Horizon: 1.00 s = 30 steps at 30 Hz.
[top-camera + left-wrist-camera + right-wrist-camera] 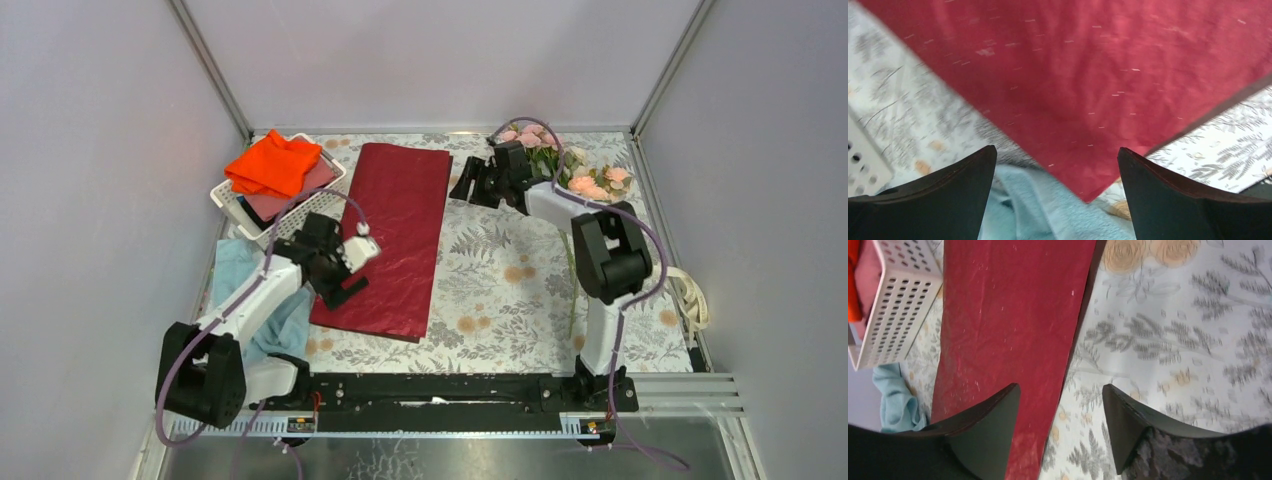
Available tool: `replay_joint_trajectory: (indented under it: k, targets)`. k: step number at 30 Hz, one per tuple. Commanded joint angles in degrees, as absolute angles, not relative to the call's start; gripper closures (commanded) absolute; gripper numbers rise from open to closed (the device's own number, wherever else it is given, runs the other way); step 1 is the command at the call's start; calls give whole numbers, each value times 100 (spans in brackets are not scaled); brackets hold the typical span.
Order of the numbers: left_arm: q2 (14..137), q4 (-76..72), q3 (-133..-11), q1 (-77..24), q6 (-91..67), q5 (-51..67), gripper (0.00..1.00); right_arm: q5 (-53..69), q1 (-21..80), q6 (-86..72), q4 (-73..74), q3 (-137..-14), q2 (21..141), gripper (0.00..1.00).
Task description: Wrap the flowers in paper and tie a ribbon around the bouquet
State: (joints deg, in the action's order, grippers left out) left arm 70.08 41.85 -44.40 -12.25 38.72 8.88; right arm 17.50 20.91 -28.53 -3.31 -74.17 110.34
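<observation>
The dark red paper [390, 235] lies flat in the middle of the table. The flowers [560, 165], pink and peach roses with green leaves, lie at the back right. A cream-white ribbon [692, 295] is bunched at the right edge. My left gripper [345, 285] hovers open over the paper's near left part. In the left wrist view the paper's corner [1088, 125] shows between the spread jaws of my left gripper [1057, 148]. My right gripper [465, 188] is open beside the paper's far right edge [1013, 330]. Nothing sits between the right gripper's [1060, 385] fingers.
A white perforated basket [300, 205] with a bright orange cloth [272, 165] stands at the back left. A light blue cloth [240, 270] lies left of the paper, partly under its near corner [1048, 210]. Grey walls close in the flower-patterned table.
</observation>
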Motion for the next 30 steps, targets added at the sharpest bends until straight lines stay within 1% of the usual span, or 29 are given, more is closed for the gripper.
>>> replay_joint_trajectory:
  k: [1,3,4,8,13,17,22,25,30]
  targets:
    - [6875,3860,-4054,-1849,4203,508,1,1768,2125,-3266,-161,-8767,11844,33]
    - [6863,3890,-3956,-1857,4358,636,1,1933,2146,-3287,295,-9282,12211,41]
    - [6831,3980,-3928,-1862,4443,730,1,1985,2189,-3246,435,-9379,12289,42]
    - [6839,4522,-3882,-1941,4906,1058,1,2013,2402,-3128,461,-8767,12004,35]
    - [6731,4951,-3688,-1993,5397,278,1,1969,2806,-2850,691,-7697,11189,27]
    - [6560,4960,-3507,-1991,5476,-137,1,2033,3153,-3054,588,-6721,10763,24]
    - [6320,4345,-3170,-1995,5618,-825,1,1902,3641,-3383,258,-5891,10416,21]
    - [6270,3725,-2775,-1995,5741,-1044,1,2028,3755,-3788,-385,-5448,10405,21]
    - [6170,3134,-2486,-1995,5704,-967,1,2141,3938,-4029,-706,-5402,10603,21]
